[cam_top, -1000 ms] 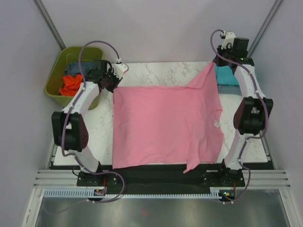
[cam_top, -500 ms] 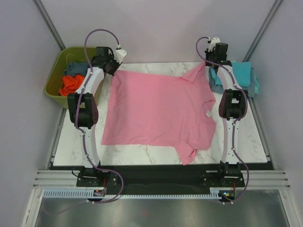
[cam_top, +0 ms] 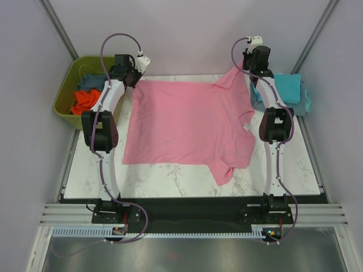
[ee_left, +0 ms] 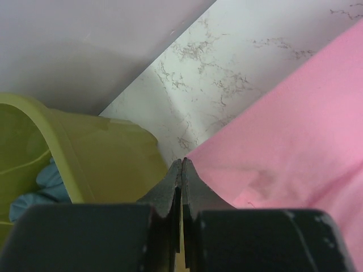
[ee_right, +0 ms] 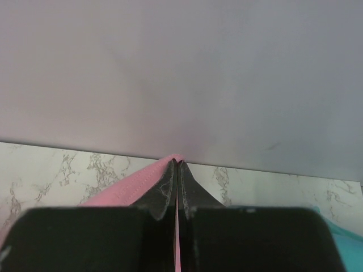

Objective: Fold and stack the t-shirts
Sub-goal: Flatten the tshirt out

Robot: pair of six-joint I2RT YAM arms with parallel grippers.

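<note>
Compared with the view one second before, both arms are stretched further toward the far edge of the table [cam_top: 170, 182], and the pink t-shirt [cam_top: 190, 127] is drawn wholly onto the marble top, where its near part was formerly draped over the near edge. The cloth is now spread nearly flat, with one sleeve bunched at its near right. The left gripper [ee_left: 181, 162] is clenched on the shirt's far-left corner, just beside the olive-green tub [cam_top: 63, 99], in which an orange t-shirt [cam_top: 85, 102] and a slate blue t-shirt [cam_top: 88, 84] are heaped. The right gripper [ee_right: 177, 163] is clamped on the far-right corner, a strip of pink being visible between its closed jaws; that corner is held slightly raised. A turquoise t-shirt [cam_top: 290, 90] is lying at the table's far right, apart from the pink one. The spreading step is judged almost complete; release of both corners and the first fold are taken to be next.
</note>
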